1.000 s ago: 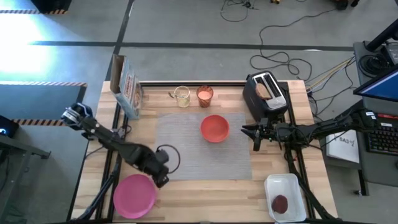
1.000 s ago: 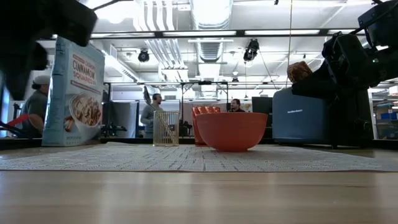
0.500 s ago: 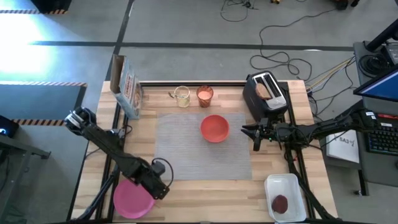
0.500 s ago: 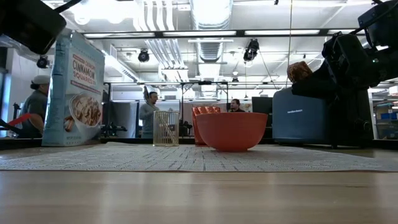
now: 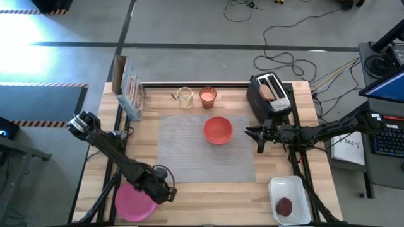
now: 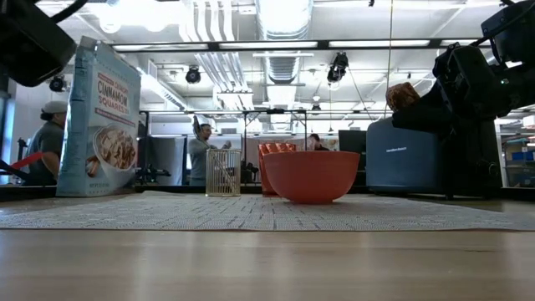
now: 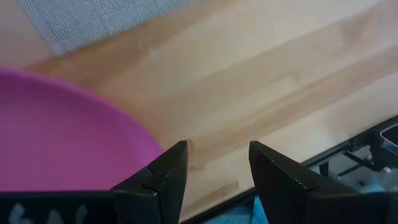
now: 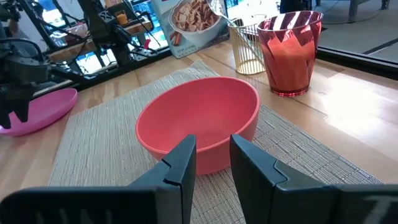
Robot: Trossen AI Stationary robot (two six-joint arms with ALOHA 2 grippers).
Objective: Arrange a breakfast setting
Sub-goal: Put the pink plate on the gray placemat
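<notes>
The pink plate [image 5: 132,203] lies on the wood at the near left, off the grey placemat [image 5: 189,157]. My left gripper [image 5: 165,197] points down beside the plate's right rim [image 7: 146,140], open, with only bare wood between its fingers. The red bowl [image 5: 218,130] rests on the placemat's far part. My right gripper [image 5: 257,140] hovers level just right of the bowl [image 8: 199,121], open and holding nothing. The glass of orange drink [image 5: 207,96] stands behind the mat. A toast slice [image 5: 268,91] sticks out of the toaster. The patty [image 5: 284,206] lies in a white tray. A spoon [image 8: 217,9] leans in the pale glass.
The black toaster [image 5: 270,96] stands at the far right. A cereal box [image 5: 129,88] is upright at the far left, and the pale glass [image 5: 184,98] stands next to the orange one. The white tray [image 5: 293,186] sits at the near right corner. People move in the room behind.
My left gripper has gone toward the table's near edge and down, from the placemat's near left corner to the plate's right rim, rolling about its own axis on the way. The plate and everything else have kept still.
</notes>
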